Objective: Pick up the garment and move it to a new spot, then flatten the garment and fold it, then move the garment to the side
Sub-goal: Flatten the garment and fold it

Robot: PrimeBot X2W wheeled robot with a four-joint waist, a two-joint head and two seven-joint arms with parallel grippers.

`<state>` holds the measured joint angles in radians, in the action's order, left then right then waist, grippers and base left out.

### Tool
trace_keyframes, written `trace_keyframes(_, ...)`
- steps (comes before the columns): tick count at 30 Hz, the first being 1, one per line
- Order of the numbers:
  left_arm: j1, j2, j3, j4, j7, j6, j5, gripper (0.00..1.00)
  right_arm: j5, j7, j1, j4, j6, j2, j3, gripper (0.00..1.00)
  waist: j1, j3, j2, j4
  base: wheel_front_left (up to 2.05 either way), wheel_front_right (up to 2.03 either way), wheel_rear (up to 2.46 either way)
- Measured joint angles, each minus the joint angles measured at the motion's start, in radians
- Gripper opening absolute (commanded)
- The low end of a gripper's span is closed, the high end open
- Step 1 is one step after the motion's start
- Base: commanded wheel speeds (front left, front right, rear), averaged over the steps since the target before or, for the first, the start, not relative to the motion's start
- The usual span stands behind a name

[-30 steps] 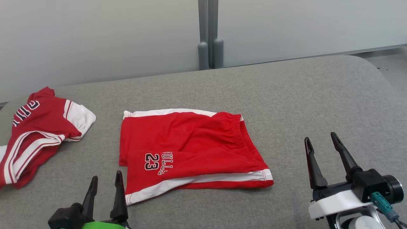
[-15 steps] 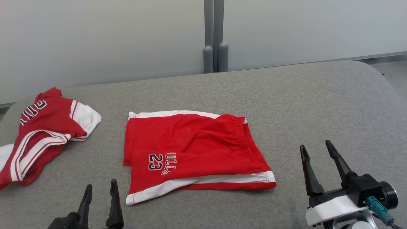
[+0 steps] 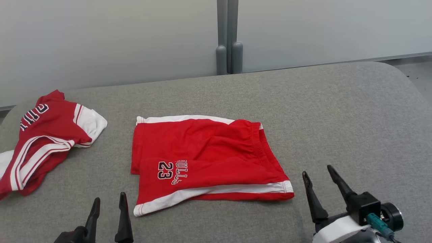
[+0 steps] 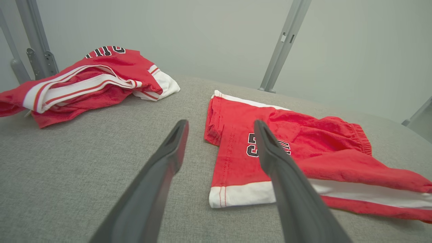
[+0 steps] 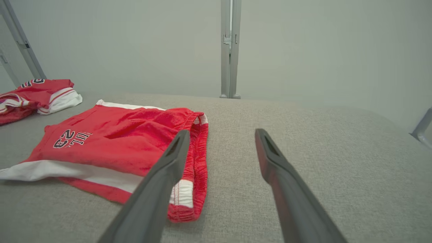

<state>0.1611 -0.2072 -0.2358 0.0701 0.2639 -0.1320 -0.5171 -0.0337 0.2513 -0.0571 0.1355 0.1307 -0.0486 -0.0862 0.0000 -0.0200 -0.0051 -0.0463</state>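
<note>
Plainly, left pincer [image 3: 109, 196] and right pincer [image 3: 317, 169] gape wide, empty, beside the red shorts [image 3: 202, 152].

red white-trimmed shorts [image 3: 206, 158], grey table [image 3: 337, 111]

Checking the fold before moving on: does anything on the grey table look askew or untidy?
The red shorts are folded unevenly: at their left end one layer sticks out past the other, and the near white band runs slanted. The red jersey to the left lies crumpled, not folded.
</note>
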Motion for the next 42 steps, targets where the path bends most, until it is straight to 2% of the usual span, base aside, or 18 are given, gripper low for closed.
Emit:
trace_keyframes(14,-0.025,0.008,-0.021,0.034,0.000,0.010,0.000,1.00,0.008,-0.147,0.082,0.183,0.000,-0.002,-0.058,1.00,0.0000,0.036,0.0000,0.057,0.00,0.00,0.00)
trace_keyframes(23,-0.036,0.011,-0.019,0.045,0.000,0.015,0.000,1.00,-0.021,-0.188,0.109,0.226,0.000,-0.014,-0.077,1.00,0.0000,0.064,0.0000,0.091,0.00,0.00,0.00)
trace_keyframes(26,-0.041,0.012,-0.017,0.048,0.000,0.017,0.001,1.00,-0.038,-0.203,0.123,0.236,0.000,-0.016,-0.091,0.69,0.0000,0.071,0.0000,0.096,0.00,0.00,0.00)
trace_keyframes(29,-0.042,0.012,-0.017,0.049,0.000,0.017,0.003,1.00,-0.045,-0.208,0.125,0.239,0.000,-0.021,-0.099,0.46,0.0000,0.074,0.0000,0.097,0.00,0.00,0.00)
trace_keyframes(31,-0.044,0.013,-0.016,0.050,0.000,0.017,0.007,1.00,-0.054,-0.211,0.127,0.242,0.000,-0.025,-0.103,0.37,0.0000,0.076,0.0000,0.097,0.00,0.00,0.00)
trace_keyframes(33,-0.045,0.013,-0.015,0.050,0.000,0.017,0.007,1.00,-0.056,-0.212,0.131,0.242,0.000,-0.025,-0.109,0.22,0.0000,0.078,0.0000,0.095,0.00,0.00,0.00)
trace_keyframes(35,-0.045,0.013,-0.015,0.055,0.000,0.017,0.007,1.00,-0.061,-0.216,0.133,0.241,0.000,-0.026,-0.114,0.00,0.0000,0.080,0.0000,0.092,0.00,0.00,0.00)
trace_keyframes(42,-0.050,0.013,-0.047,0.090,-0.037,0.050,-0.006,1.00,-0.070,-0.224,0.133,0.211,0.000,-0.028,-0.114,0.00,0.0001,0.085,0.0000,0.077,0.00,0.00,0.00)
